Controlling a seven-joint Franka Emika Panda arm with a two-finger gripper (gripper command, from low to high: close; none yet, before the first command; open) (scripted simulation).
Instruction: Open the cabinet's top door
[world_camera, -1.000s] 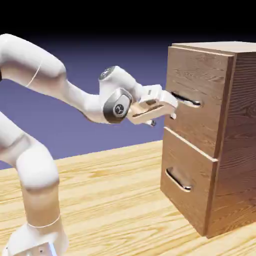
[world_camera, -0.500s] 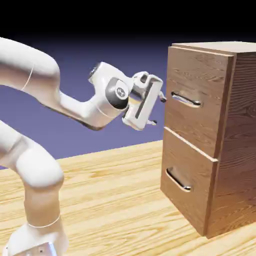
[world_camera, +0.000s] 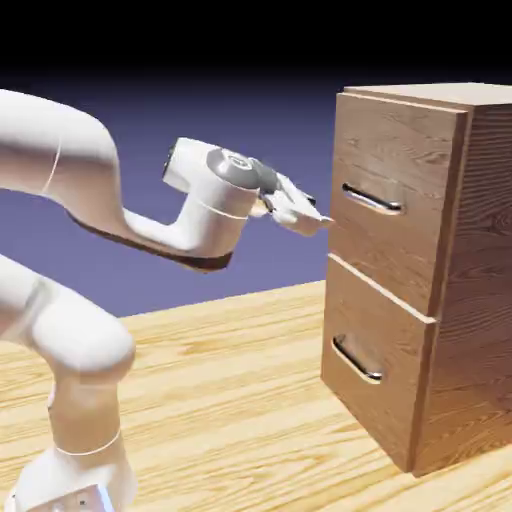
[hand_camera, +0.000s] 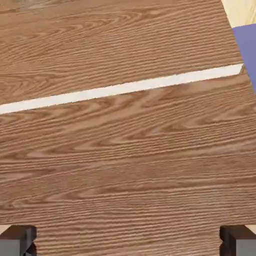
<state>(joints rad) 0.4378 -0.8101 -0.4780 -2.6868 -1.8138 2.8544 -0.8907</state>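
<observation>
Facing wood-grain top door, fingers spread wide, silver bar handle untouched.

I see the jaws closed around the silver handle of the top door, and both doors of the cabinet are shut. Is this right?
Not fully. The gripper is not on the top door's handle: in the exterior view it sits left of the top door, apart from the bar. The hand view shows the jaws spread wide with only wood between them. Both doors of the cabinet are shut, as you say.
</observation>
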